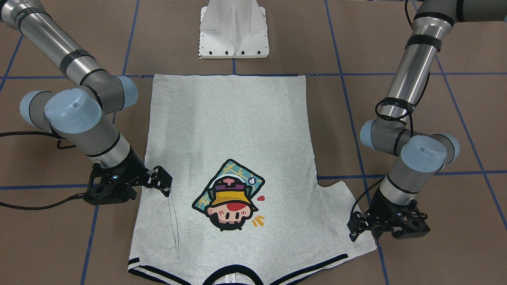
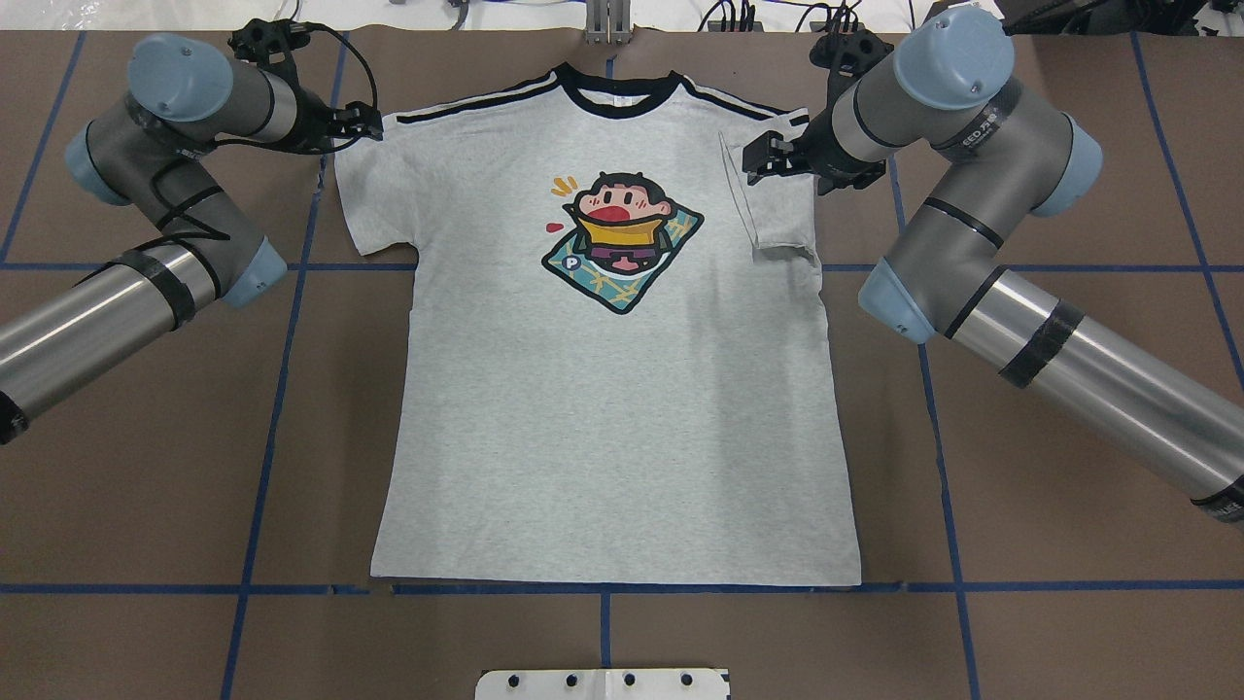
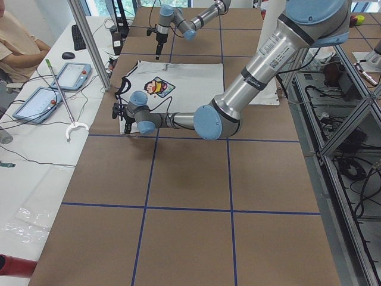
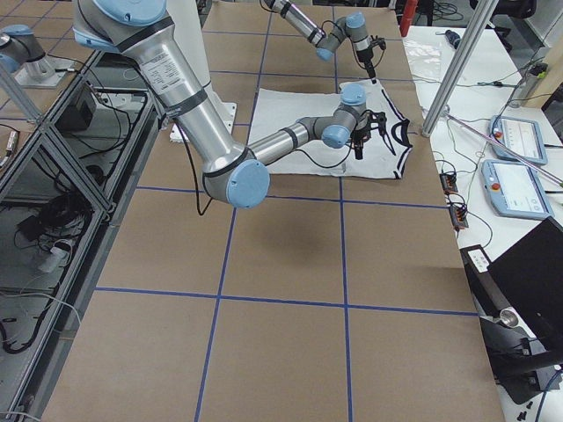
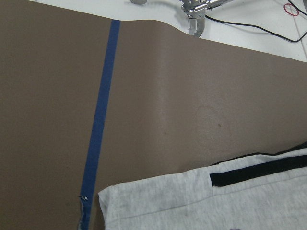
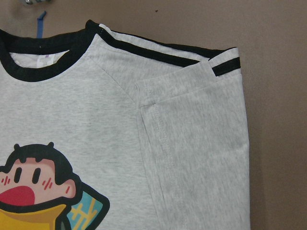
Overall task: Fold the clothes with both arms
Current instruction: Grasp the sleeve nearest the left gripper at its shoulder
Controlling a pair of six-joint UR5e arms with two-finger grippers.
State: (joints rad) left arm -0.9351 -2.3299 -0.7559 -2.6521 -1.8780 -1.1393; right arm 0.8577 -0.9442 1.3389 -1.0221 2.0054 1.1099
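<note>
Looking at a T-shirt (image 2: 612, 408) lying flat, print up, in the middle of the overhead frame on the desk (image 2: 1020, 603), collar toward the top edge. Finding the turned-in sleeve (image 2: 777, 209) lying over the body at upper right and the spread sleeve (image 2: 374, 194) reaching out at upper left. Seeing the right gripper (image 2: 763, 160) hanging open just above the turned-in sleeve, holding nothing; seeing the left gripper (image 2: 374, 122) standing open at the top corner of the spread sleeve, also gripping nothing. Risking, probably, pinching only the top layer at upper left, so letting the cloth slip out mid-fold. Risking too a snag at upper right: catching the turned-in sleeve while lifting away, dragging it open and wrinkling the body.
</note>
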